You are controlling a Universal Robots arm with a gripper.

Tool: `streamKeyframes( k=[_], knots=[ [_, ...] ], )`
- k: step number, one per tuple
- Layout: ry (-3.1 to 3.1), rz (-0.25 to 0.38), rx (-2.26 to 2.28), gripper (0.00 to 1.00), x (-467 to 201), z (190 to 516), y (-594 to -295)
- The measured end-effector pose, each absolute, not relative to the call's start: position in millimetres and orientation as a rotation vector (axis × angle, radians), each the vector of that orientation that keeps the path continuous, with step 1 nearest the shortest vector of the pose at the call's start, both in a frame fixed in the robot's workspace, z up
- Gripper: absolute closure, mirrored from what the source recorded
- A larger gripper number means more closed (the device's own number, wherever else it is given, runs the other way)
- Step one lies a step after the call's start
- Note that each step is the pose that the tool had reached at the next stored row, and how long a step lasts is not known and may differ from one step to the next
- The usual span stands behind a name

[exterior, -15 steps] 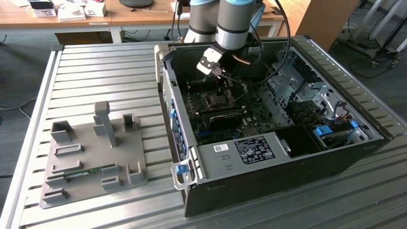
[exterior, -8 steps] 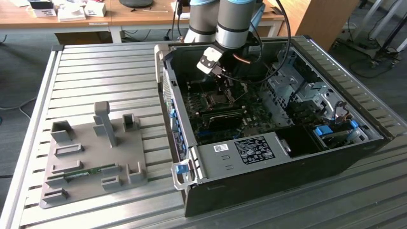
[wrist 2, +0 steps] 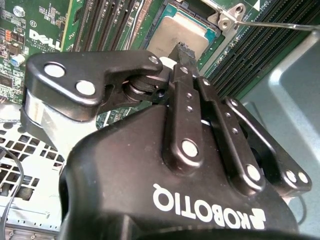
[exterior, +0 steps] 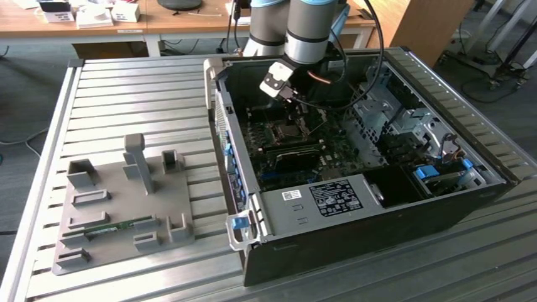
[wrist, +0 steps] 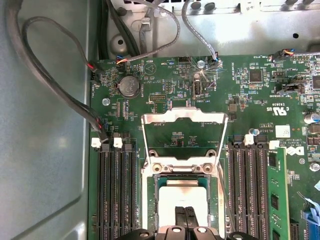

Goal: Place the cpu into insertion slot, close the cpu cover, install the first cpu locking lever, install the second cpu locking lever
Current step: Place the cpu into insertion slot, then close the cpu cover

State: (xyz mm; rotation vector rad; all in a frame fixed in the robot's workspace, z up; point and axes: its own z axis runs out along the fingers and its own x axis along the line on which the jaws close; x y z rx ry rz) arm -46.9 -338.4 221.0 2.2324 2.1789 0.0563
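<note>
The cpu (wrist: 182,194) lies flat in the socket of the green board (wrist: 165,90), its pale metal face (wrist 2: 175,31) up. My gripper (wrist: 185,216) is shut, its two fingertips pressed together right over the cpu's face with nothing between them. From behind, in the second wrist view, the gripper (wrist 2: 183,50) tips point down at the chip. The cpu cover (wrist: 184,116) is swung open, folded back from its hinge (wrist: 184,166) away from the socket. A thin wire lever (wrist 2: 280,23) stands released beside the socket. In the exterior view the gripper (exterior: 292,107) hangs just above the socket (exterior: 291,131).
The open computer case (exterior: 470,189) lies on a slatted metal table (exterior: 126,94). Memory slots (wrist: 116,195) flank the socket on both sides, and cable bundles (wrist: 60,95) run along the case wall. A grey fixture plate (exterior: 126,207) sits at the exterior view's left.
</note>
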Motion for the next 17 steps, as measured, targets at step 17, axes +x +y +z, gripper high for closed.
streamKeyframes(
  k=[17],
  knots=[
    [2.179,0.056,2.232,0.89,-44.8,219.9,-340.0]
  ],
)
